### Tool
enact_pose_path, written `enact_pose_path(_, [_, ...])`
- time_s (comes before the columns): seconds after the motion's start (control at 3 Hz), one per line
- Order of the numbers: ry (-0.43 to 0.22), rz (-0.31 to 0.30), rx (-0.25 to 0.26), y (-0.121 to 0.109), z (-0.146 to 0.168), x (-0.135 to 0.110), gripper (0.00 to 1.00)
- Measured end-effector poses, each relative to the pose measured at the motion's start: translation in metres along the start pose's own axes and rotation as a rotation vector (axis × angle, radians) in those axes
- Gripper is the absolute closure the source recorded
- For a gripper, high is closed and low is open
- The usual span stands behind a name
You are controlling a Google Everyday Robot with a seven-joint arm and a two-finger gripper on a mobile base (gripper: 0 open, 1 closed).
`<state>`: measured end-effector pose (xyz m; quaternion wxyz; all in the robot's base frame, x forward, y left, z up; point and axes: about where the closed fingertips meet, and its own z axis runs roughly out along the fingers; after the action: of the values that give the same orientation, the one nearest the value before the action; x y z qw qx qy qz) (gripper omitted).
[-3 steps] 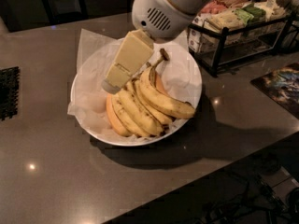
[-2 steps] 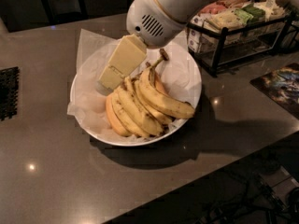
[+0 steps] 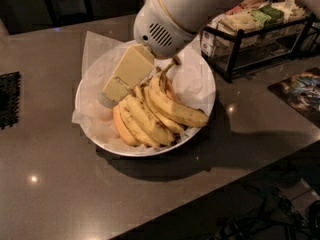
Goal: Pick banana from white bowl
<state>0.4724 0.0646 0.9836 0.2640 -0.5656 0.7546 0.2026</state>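
Observation:
The white bowl [image 3: 202,71], lined with crinkled white paper, sits in the middle of the dark counter. Several bananas lie side by side in its right half. The long speckled yellow banana [image 3: 176,110] lies on the right of the bunch, with its dark stem pointing up toward the arm. A smoother orange-tinted banana [image 3: 121,129] lies at the left edge of the bunch. My gripper [image 3: 108,98], cream-coloured below a white round wrist housing [image 3: 162,31], reaches down toward the left half of the bowl. Its tip is still well above the left bananas and the paper.
A black wire rack [image 3: 260,39] with packets stands at the back right, close to the bowl. A colourful mat [image 3: 300,91] lies at the right edge. A black grid object [image 3: 9,100] sits at the left. The counter's front edge runs diagonally at the lower right.
The arm and gripper have moved a little down and to the left, still above the bowl's left half. The bananas have not moved.

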Motion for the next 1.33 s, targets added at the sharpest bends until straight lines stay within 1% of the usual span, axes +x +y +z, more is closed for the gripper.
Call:
enact_pose_path(0.33, [0.044,0.018,0.036,0.004,0.01,0.007,0.0])
enact_pose_path(0.67, [0.078,0.045,0.089,0.001,0.012,0.017,0.0])
enact_pose_path(1.0, [0.095,0.066,0.14,-0.008,0.011,0.025,0.0])
enact_pose_path(1.33, [0.098,0.068,0.149,-0.015,0.017,0.029,0.0])
